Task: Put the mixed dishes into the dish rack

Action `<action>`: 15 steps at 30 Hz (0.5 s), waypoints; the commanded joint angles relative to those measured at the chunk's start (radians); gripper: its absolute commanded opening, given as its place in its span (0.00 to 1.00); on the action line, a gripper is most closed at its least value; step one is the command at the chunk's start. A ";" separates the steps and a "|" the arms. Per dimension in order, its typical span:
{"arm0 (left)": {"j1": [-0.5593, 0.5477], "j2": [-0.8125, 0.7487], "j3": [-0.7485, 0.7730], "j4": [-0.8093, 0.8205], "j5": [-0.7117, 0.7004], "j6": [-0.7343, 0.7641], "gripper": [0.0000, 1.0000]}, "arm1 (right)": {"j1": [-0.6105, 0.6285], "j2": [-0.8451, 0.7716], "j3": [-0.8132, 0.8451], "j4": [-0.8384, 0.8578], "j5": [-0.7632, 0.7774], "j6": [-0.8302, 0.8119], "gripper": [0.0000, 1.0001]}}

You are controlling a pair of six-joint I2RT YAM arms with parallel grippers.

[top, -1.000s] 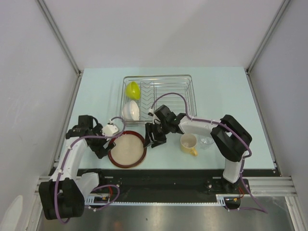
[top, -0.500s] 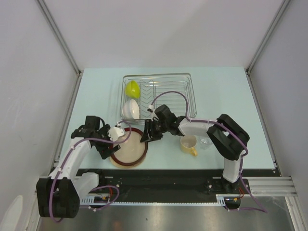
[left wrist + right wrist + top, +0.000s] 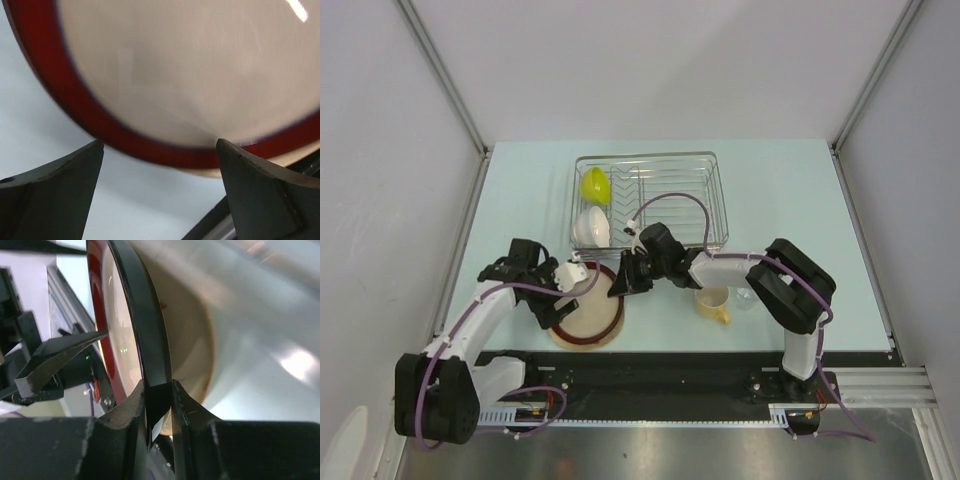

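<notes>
The dark-red-rimmed beige plate (image 3: pixel 586 314) sits near the table's front edge with its right side raised. My right gripper (image 3: pixel 623 281) is shut on the plate's right rim (image 3: pixel 146 315), the rim edge-on between its fingers (image 3: pixel 159 390). My left gripper (image 3: pixel 566 283) is open at the plate's lower-left rim; in the left wrist view the red rim (image 3: pixel 100 125) lies just beyond its spread fingers (image 3: pixel 60 185). The lime-green bowl (image 3: pixel 596 185) and white bowl (image 3: pixel 591 228) stand in the dish rack (image 3: pixel 690 195). The leafy-pattern plate lies partly in view under the red-rimmed plate.
The pale yellow mug (image 3: pixel 713 300) and the small clear glass (image 3: pixel 749 296) stand right of the plate, under the right forearm. The rack's right half holds bare wire dividers. The black rail runs along the table's front edge just below the plate.
My right gripper closed on the plate's right rim and tipped that side up, shifting left. My left gripper moved right to the plate's lower-left rim.
</notes>
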 commanded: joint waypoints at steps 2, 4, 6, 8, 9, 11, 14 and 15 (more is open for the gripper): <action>-0.042 0.015 -0.015 0.121 0.072 -0.051 1.00 | 0.063 0.016 -0.023 -0.079 -0.061 0.014 0.00; -0.042 0.001 0.010 0.093 0.063 -0.049 1.00 | 0.064 0.001 -0.023 -0.122 -0.051 -0.011 0.00; -0.041 -0.033 0.048 0.069 0.040 -0.045 1.00 | 0.064 -0.028 -0.025 -0.151 -0.047 -0.041 0.00; -0.038 -0.059 0.080 0.029 0.026 -0.043 1.00 | 0.063 -0.059 -0.025 -0.204 -0.039 -0.058 0.00; -0.038 -0.079 0.118 0.014 0.023 -0.040 1.00 | 0.061 -0.068 -0.023 -0.216 -0.036 -0.077 0.00; -0.022 -0.096 0.165 -0.037 0.035 -0.042 1.00 | 0.047 -0.093 -0.023 -0.239 -0.027 -0.094 0.00; 0.031 -0.108 0.298 -0.109 0.069 -0.031 1.00 | 0.018 -0.140 -0.014 -0.276 -0.038 -0.130 0.00; 0.056 -0.099 0.379 -0.132 0.090 -0.025 1.00 | -0.002 -0.171 0.003 -0.311 -0.041 -0.144 0.00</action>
